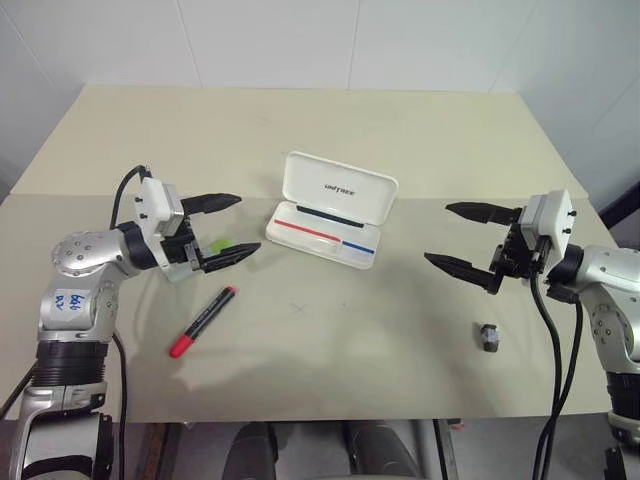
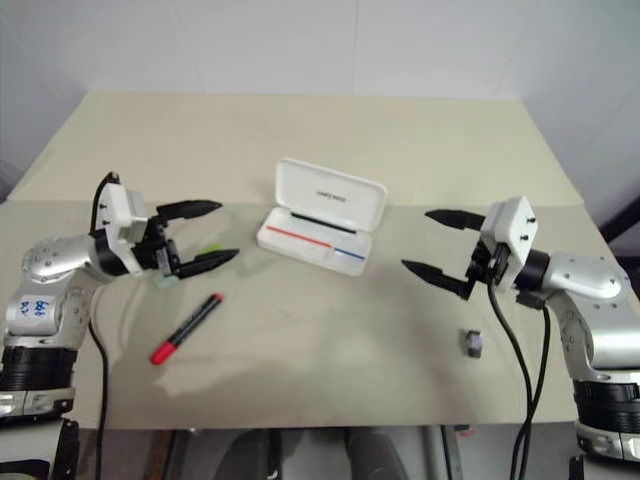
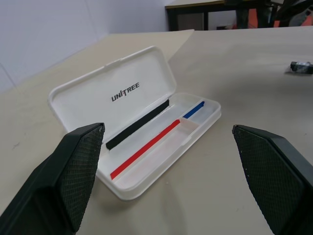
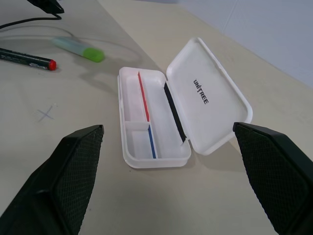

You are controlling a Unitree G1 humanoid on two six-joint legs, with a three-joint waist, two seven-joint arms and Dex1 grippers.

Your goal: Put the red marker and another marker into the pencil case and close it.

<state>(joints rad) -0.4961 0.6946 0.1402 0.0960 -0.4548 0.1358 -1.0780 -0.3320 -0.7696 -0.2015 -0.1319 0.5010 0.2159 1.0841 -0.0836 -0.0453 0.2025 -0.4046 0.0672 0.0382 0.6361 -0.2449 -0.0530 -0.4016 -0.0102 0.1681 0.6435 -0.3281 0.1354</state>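
Note:
The white pencil case [image 1: 330, 210] lies open in the middle of the table, its lid up and nothing in its tray. A red marker [image 1: 203, 320] with a black barrel lies at the left front of the case. Another marker, with a green cap [image 4: 80, 48], lies on the table under my left gripper [image 1: 240, 225], which hovers open and level, pointing at the case. On the other side my right gripper [image 1: 460, 236] hangs open above the table, also pointing at the case. Both hold nothing.
A small dark grey object [image 1: 488, 337] lies on the table near the right front, below my right gripper. The beige table [image 1: 330, 370] has free room in front of the case and behind it.

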